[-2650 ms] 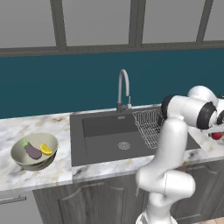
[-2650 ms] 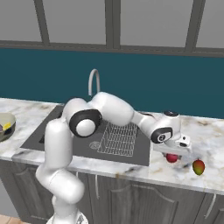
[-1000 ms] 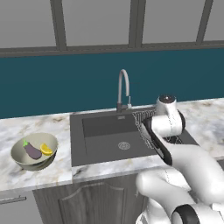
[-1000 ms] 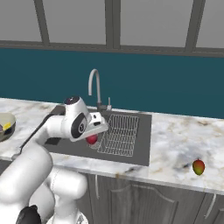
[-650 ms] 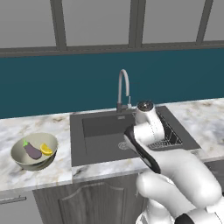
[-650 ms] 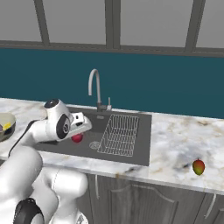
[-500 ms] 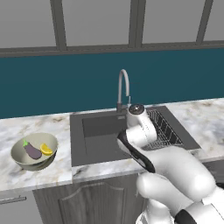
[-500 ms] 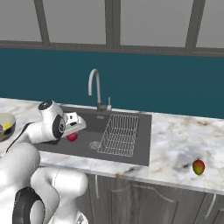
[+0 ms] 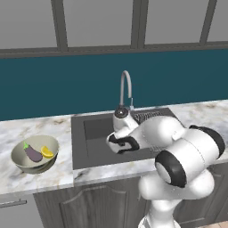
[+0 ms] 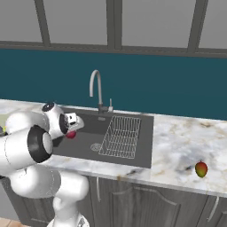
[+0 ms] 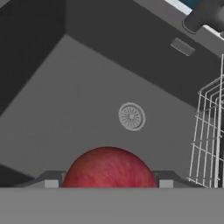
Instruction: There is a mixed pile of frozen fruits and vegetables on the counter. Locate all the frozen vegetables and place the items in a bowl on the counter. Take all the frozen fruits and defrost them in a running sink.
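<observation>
I see the bench (image 9: 40, 127) running white and veined across both base views, over grey cabinet doors. Set into it is the dark grey sink (image 10: 133, 153), with its round drain (image 11: 131, 116) in the middle of the basin floor, the wire dish rack (image 10: 120, 136) lying in its right part, and the tall curved faucet (image 10: 95, 88) standing at the back rim. I cannot make out any water coming from the spout.

My arm is bent low over the left part of the basin. In the hand view the gripper (image 11: 105, 183) looks down at the basin floor, and the fingers (image 11: 50, 180) stand either side of the red apple-like fruit (image 11: 108, 168), closed on it and holding it above the sink floor, on the near side of the drain. In the right base view the same red fruit (image 10: 71, 134) peeks out just under the hand, over the left part of the sink.

At the left end of the bench sits the bowl (image 9: 20, 162), well apart from the sink. Inside it the eggplant (image 9: 32, 152) lies beside the yellow-orange piece (image 9: 46, 152), the two touching or nearly so.

Far right on the bench, well clear of the sink, the small orange-red fruit (image 10: 201, 169) stands alone.
</observation>
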